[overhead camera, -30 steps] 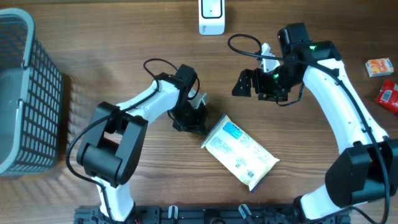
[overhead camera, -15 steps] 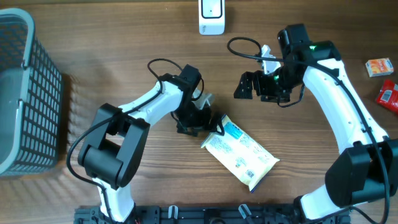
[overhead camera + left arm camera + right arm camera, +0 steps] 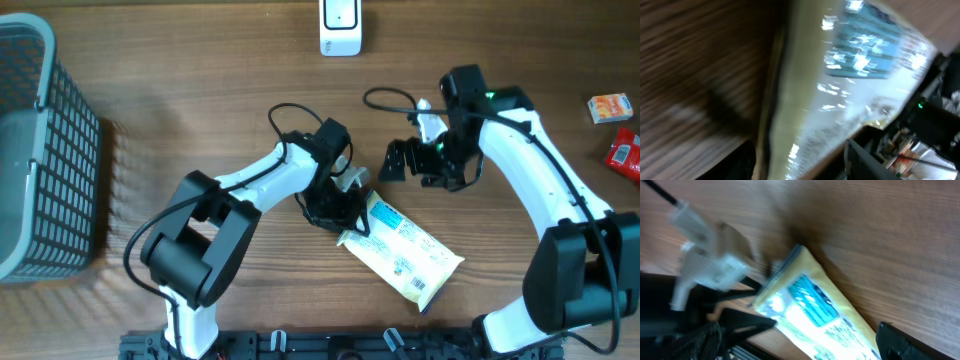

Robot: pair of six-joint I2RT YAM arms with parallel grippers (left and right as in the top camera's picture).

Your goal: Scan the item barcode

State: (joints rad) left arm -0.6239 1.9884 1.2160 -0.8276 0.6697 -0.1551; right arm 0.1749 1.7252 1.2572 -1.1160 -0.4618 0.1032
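My left gripper sits right at the upper-left end of the pouch, over its crimped edge. That wrist view is badly smeared, so I cannot tell whether the jaws are clamped on the seal or only straddling it. The pouch lies on the table in front of the rig's middle. In the overhead view its long axis runs from the end under the left gripper down and to the right, toward the base. The right gripper hangs near that same end but apart from it, spread wide and holding nothing, with the blue label showing between its fingers in its own camera. So the left arm is the nearer one, and I judge the pickup is its job. The scanner stands at the far edge, well apart from the pouch and beyond both grippers, so the carry would go away from the base. I can't pick out a barcode with any certainty. The print is too small, the pouch's underside is unseen, and the left fingers cover its corner.
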